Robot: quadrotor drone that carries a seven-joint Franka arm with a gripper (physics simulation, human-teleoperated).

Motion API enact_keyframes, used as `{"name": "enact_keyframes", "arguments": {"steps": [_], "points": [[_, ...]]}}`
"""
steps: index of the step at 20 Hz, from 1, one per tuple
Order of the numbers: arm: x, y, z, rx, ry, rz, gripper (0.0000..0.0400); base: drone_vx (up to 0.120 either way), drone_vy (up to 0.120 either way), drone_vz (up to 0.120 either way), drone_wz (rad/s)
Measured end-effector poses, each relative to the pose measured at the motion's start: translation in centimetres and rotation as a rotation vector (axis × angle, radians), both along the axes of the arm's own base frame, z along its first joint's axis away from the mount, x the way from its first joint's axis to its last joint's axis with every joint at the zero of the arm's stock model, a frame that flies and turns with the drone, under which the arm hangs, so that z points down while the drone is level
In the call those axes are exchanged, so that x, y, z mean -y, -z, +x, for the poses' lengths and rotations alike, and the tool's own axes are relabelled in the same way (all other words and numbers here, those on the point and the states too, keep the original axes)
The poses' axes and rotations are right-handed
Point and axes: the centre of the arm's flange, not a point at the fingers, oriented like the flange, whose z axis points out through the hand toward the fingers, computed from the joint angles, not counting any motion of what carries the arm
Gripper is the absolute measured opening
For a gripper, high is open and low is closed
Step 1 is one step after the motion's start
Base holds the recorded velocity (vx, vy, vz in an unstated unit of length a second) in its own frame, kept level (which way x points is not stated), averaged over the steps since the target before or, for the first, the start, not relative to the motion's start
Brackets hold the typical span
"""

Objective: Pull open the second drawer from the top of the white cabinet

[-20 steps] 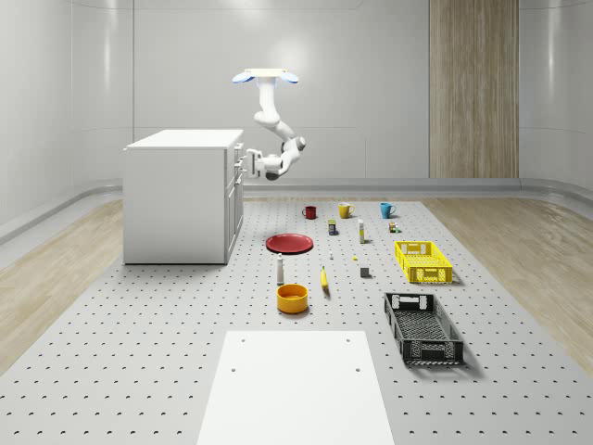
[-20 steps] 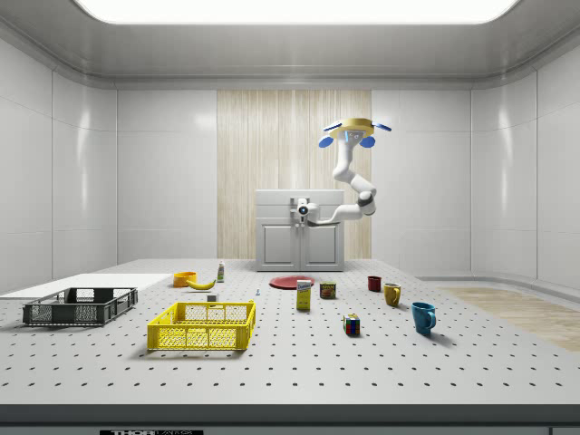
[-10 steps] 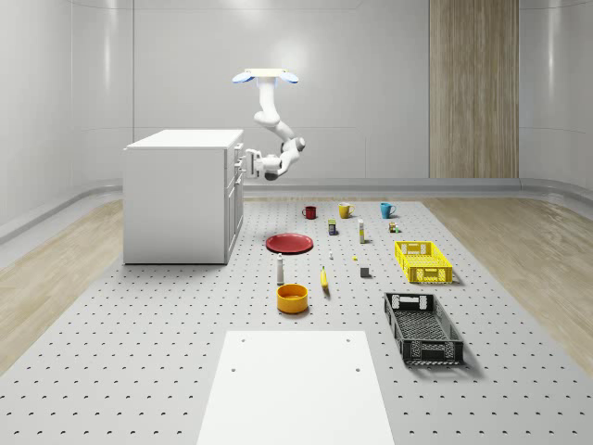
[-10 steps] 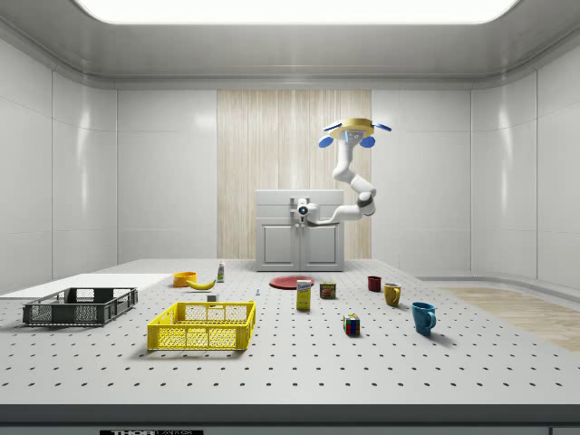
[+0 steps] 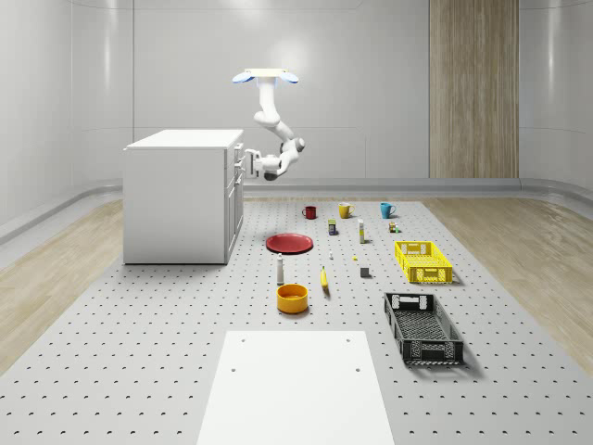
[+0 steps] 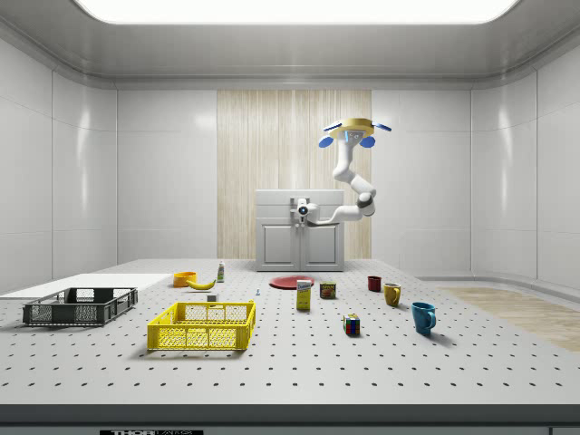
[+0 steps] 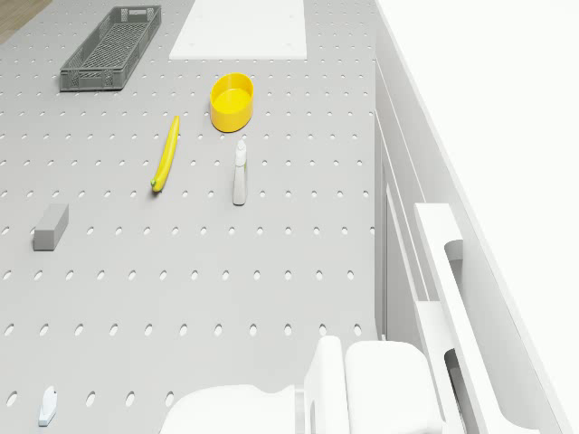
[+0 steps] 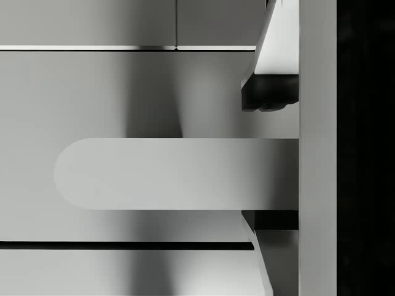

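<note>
The drone (image 5: 266, 77) is hovering above the desk (image 5: 139, 352), right of the white cabinet (image 5: 181, 195) at the far left. The tool (image 8: 271, 161) is bracketing the drawer handle (image 8: 173, 174), one finger (image 8: 271, 80) either side; whether it is clamping, I cannot tell. The handle's long axis is lying crosswise between them. Open desk is stretching right toward the red plate (image 5: 289, 243).

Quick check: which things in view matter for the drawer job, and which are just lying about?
Job: white cabinet; drawer handle; gripper, at the cabinet front; drone, hovering beside it.
Lying about: red plate; yellow bowl; banana; yellow crate; black crate.
</note>
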Motion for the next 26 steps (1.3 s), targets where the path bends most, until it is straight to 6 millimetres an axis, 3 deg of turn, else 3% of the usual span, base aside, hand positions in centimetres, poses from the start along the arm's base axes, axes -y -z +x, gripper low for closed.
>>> {"name": "enact_keyframes", "arguments": {"steps": [1,2,5,26], "points": [[0.0,0.0,0.0,-0.003,0.000,-0.003,0.0165,0.000,0.000,0.000,0.000],[0.1,-0.6,-0.2,-0.040,0.000,-0.018,0.0213,0.000,0.000,0.000,0.000],[0.0,0.0,0.0,0.013,-0.001,-0.012,0.0162,0.000,0.000,0.000,0.000],[2.9,0.2,0.1,0.005,-0.001,-0.012,0.0144,0.000,0.000,0.000,0.000]]}}
